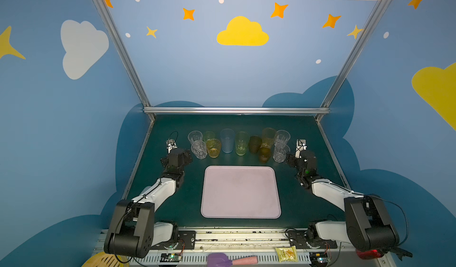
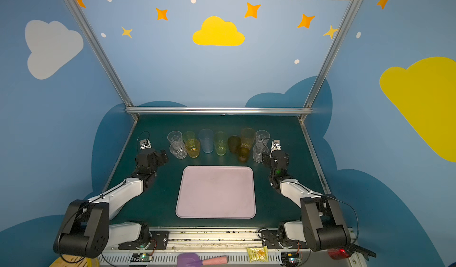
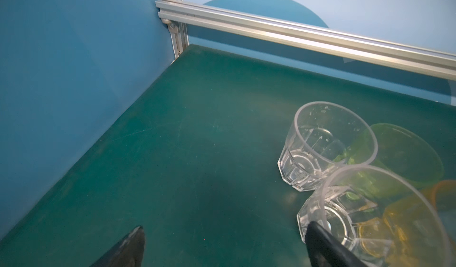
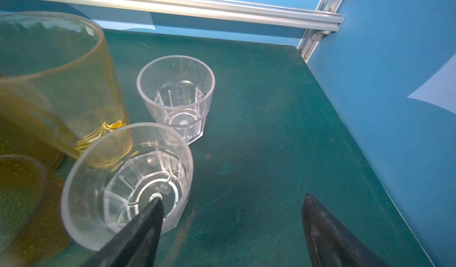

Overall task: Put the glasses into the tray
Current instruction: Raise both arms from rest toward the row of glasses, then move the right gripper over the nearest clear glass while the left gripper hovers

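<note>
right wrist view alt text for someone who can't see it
The open, empty right hand hovers over a dark green tabletop, one black finger overlapping a short clear faceted tumbler. A second clear faceted tumbler and a tall yellow transparent tumbler stand just beyond it.

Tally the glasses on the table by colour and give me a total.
Clear glasses: 4
Green glasses: 2
Yellow-amber glasses: 2
Brown glasses: 2
Blue glass: 1
Total: 11
</note>
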`<state>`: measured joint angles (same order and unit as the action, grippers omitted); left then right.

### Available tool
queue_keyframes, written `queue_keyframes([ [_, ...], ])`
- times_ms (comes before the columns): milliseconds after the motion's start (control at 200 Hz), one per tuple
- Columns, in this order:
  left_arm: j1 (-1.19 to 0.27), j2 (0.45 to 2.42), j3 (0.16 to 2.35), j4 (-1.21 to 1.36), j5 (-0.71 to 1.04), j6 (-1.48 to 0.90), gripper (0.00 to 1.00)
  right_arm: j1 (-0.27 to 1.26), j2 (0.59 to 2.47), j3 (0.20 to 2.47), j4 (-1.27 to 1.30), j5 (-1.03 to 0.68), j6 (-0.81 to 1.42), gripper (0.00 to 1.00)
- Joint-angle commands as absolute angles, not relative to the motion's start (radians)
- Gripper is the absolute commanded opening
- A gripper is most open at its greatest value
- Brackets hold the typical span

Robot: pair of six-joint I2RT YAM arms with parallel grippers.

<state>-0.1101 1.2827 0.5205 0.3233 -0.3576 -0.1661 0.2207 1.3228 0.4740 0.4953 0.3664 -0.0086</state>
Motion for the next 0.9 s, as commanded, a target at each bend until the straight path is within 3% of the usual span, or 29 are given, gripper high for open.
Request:
queue_keyframes([
  [0,-0.119,1.265,0.543,0.282,-0.379,-0.177,1.00,0.221,1.307,0.491,0.462,0.412,0.027,0.87],
  [315,-0.138,1.234,0.569,0.199,-0.416,-0.205,1.00,0.221,1.233,0.532,0.302,0.439,0.142,0.87],
  [586,-0.158,1.199,0.623,0.075,-0.400,-0.249,1.00,0.212,1.136,0.633,-0.012,0.440,0.323,0.87],
  [896,-0.205,1.075,0.656,-0.095,-0.365,-0.395,1.00,0.189,1.052,0.765,-0.361,0.154,0.500,0.87],
])
